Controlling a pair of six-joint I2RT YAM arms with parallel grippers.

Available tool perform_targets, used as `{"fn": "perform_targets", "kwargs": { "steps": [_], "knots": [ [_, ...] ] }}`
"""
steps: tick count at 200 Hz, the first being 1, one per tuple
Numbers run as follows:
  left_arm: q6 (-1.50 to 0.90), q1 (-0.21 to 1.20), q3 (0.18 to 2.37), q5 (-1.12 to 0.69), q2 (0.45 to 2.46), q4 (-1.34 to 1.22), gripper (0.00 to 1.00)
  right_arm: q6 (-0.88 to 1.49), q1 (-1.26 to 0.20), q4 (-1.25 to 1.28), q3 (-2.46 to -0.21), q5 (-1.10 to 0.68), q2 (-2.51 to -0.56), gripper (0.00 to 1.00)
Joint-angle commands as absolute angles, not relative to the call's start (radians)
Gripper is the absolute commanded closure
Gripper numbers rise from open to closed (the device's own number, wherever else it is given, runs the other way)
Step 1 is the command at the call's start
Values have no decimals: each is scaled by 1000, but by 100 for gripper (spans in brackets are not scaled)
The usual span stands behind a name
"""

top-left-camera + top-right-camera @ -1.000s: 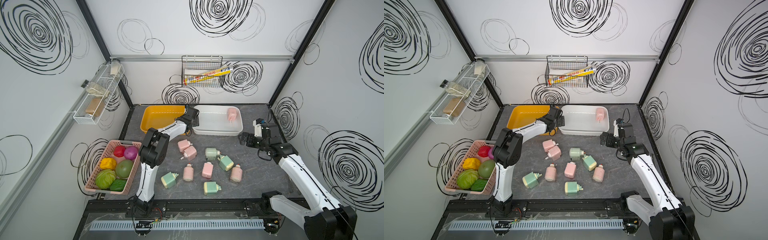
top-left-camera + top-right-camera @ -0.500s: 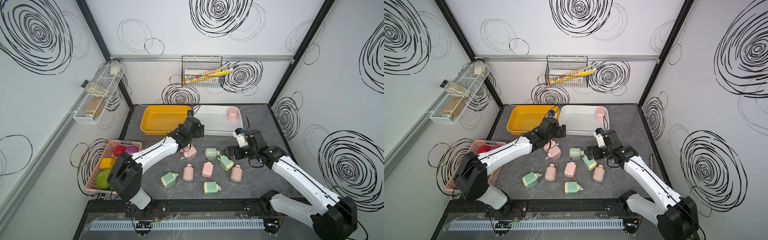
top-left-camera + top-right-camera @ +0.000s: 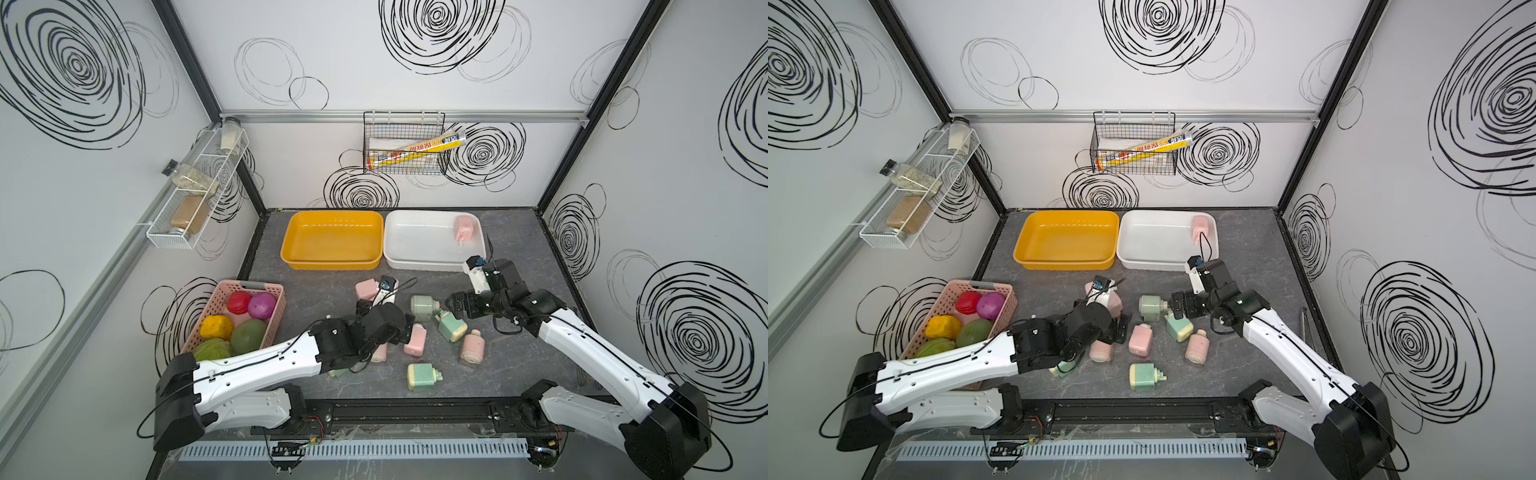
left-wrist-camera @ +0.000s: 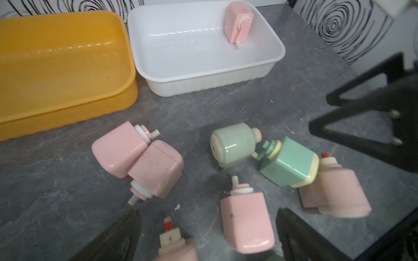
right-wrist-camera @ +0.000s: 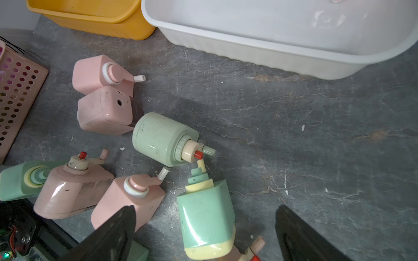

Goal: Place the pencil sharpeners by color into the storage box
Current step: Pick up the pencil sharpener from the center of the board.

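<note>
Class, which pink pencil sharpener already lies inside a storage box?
The pink sharpener in the white box, by its far right corner; the other pink sharpeners all lie on the grey tabletop.

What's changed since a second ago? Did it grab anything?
The left arm swung forward from the back and down over the loose pencil sharpeners. The left claw and right claw are open and empty; nothing was grabbed or let go. Those sharpeners, and the pink one in the white bin, stayed put.
</note>
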State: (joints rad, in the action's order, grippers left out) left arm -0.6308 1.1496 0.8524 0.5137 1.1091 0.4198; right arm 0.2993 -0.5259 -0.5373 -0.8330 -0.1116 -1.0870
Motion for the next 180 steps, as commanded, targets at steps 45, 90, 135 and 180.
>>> {"fn": "perform_targets", "kwargs": {
  "steps": [45, 90, 135, 180],
  "knots": [
    [-730, 1268, 726, 531, 1117, 313, 9, 317, -518, -530, -856, -54, -1069, 0],
    [-726, 1312, 667, 495, 1176, 198, 11, 328, -518, -523, -852, -45, -1071, 0],
    [-747, 1323, 685, 479, 1276, 176, 11, 333, -518, -516, -850, -48, -1072, 0],
    [-771, 1324, 734, 490, 1362, 199, 15, 336, -518, -516, -845, -48, -1071, 0]
  ]
}}
